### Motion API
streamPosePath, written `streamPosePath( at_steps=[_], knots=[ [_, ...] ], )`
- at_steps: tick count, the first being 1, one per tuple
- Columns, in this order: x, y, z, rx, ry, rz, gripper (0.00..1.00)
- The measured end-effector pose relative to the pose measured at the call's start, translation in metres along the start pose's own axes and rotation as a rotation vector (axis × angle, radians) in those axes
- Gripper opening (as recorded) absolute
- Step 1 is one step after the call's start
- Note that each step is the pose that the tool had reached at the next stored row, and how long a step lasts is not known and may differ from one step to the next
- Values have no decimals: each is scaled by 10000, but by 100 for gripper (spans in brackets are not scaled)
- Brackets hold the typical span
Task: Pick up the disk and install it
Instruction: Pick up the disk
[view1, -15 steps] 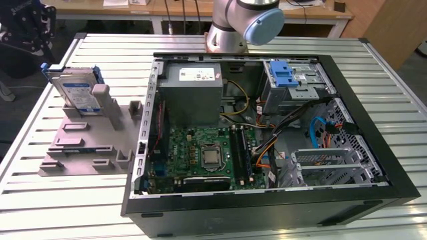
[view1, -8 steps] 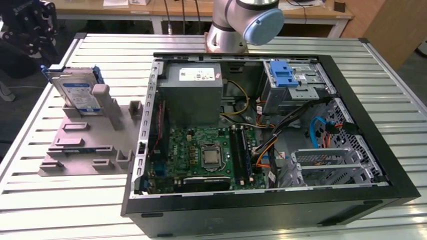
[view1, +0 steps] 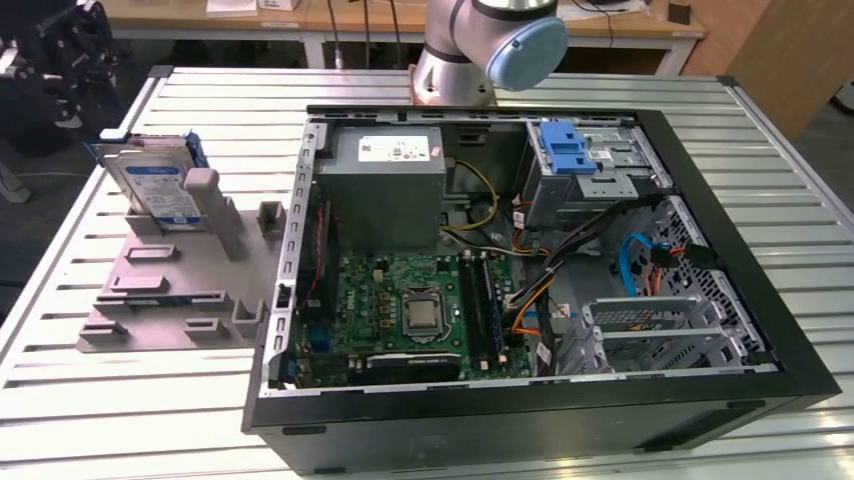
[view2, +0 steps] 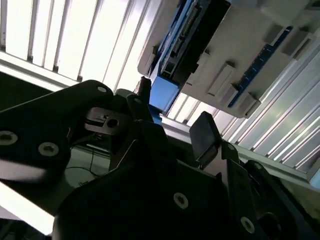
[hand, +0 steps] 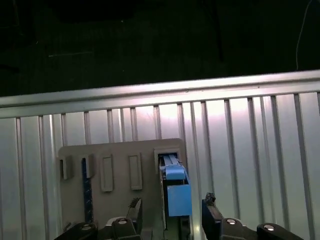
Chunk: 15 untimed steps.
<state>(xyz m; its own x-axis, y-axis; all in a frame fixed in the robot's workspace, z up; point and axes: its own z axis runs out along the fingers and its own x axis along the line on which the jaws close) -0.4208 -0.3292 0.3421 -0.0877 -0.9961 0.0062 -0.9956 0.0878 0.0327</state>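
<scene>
My pincer (hand: 172, 215) hangs spread and empty, its dark fingers lined up either side of the disk (hand: 177, 197), not touching it; the disk stands on edge in a slot of the matte grey plastic rack (view1: 174, 290), presumably so its smooth blue carrier edge faces my grasp; the ribbed metal table (view1: 80, 400) lies beneath.

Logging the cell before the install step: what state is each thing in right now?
disk: standing on edge in the grey holder, not yet picked up.
tool: open, poised at the disk, not gripping it.
grey holder: flat on the table, beside the computer case.
computer case: lying on its side, panel off, inside exposed.
</scene>
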Motion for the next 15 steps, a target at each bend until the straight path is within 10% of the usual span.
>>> streamPosePath(
  at_steps=[15],
  knots=[
    [-53, 30, 238, 5, 19, -620, 59]
  ],
)
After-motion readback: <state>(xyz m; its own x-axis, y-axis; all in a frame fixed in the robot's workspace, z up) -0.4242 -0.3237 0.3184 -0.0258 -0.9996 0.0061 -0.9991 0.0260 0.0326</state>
